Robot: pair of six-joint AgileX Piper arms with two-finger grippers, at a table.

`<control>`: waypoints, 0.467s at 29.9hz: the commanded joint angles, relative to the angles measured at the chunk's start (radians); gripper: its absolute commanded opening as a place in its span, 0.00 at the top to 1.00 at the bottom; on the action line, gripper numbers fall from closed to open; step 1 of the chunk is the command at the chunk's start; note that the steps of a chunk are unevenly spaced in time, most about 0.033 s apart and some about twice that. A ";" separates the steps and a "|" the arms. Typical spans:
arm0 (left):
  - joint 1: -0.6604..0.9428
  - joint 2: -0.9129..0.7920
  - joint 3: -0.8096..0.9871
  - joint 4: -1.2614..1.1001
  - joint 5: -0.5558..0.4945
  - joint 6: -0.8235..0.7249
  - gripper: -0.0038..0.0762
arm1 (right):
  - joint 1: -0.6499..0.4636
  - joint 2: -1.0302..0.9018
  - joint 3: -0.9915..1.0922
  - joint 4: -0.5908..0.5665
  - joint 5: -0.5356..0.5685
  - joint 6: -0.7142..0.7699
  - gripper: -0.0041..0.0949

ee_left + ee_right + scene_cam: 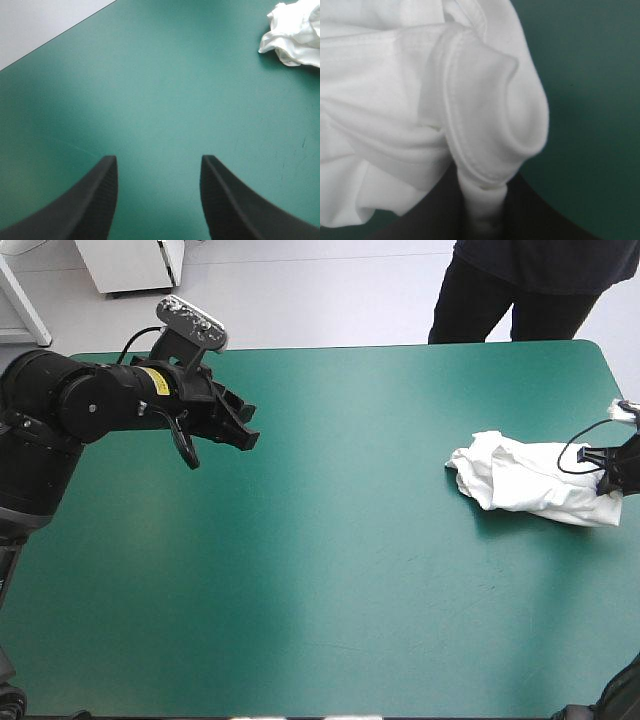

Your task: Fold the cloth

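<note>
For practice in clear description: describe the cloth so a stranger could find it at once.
Find the teal-green table and follow it to its right edge. There the T-shirt lies in a crumpled heap, the right gripper shut on it. It is the only soft white thing lying there.

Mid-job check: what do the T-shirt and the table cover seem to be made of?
T-shirt: soft white knit fabric, probably cotton jersey; matte, with a stitched hem and limp, rounded folds. Teal-green cover: smooth sheet, possibly vinyl or laminate, cannot tell which; slight sheen and faint scuff lines.
</note>
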 commanded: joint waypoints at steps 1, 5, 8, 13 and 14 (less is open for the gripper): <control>0.001 -0.038 -0.026 -0.019 0.020 0.000 0.48 | -0.009 -0.063 -0.015 0.001 -0.002 -0.015 0.96; 0.001 -0.038 -0.026 -0.021 0.020 0.000 0.48 | -0.010 -0.063 0.011 -0.001 -0.006 -0.018 0.95; 0.001 -0.038 -0.026 -0.025 0.023 0.000 0.48 | -0.020 -0.063 0.018 0.015 0.003 -0.040 0.85; 0.001 -0.044 -0.026 -0.023 0.025 0.001 0.48 | -0.050 -0.073 0.018 0.055 0.007 -0.040 0.53; 0.001 -0.044 -0.026 -0.017 0.025 0.001 0.48 | -0.058 -0.077 0.018 0.058 0.009 -0.040 0.47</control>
